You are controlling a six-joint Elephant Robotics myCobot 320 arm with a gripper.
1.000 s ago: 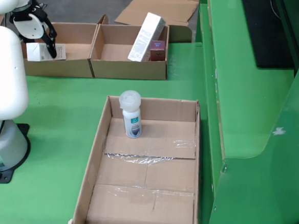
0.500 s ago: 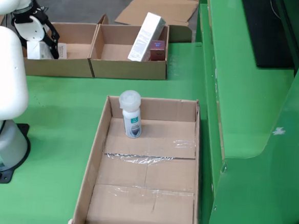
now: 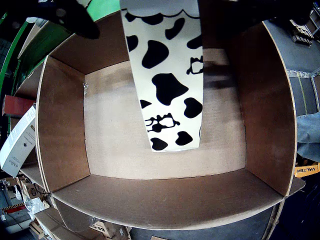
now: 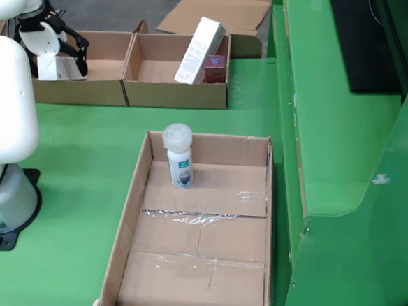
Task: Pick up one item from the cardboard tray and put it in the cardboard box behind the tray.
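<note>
Item: flat pack with black cow patches on white (image 3: 167, 85), over the open cardboard box (image 3: 60, 135) in the gripper view; lower end above the box floor, contact with the floor not clear.
Item, fixed view: seen only as a small white piece (image 4: 49, 66) between dark fingers, pattern too small to read.
Gripper (image 4: 60, 62): open, fingers apart on either side of the pack, above the box (image 4: 79, 92) at the far left corner of the counter (image 4: 85, 152).
Gripper, own view: top of the pack cut off by the upper edge; one dark finger (image 3: 75, 17) blurred at upper left.
Box interior: bare brown floor and walls, part of the floor hidden behind the pack.
Second box (image 4: 176, 95): touching the first along the far edge, holding a tall white carton (image 4: 201, 42) leaning tilted and a small dark red carton (image 4: 215, 68) beside it.
Tray (image 4: 133, 211): mid-counter toward the near edge, near corners cut off by the frame.
Bottle (image 4: 179, 158): white, upright, at the far end of the tray, label unreadable.
Arm (image 4: 5, 97): white, at the left edge, partly out of frame.
Flat cardboard (image 4: 221, 10): beyond the far edge, partly cut off.
</note>
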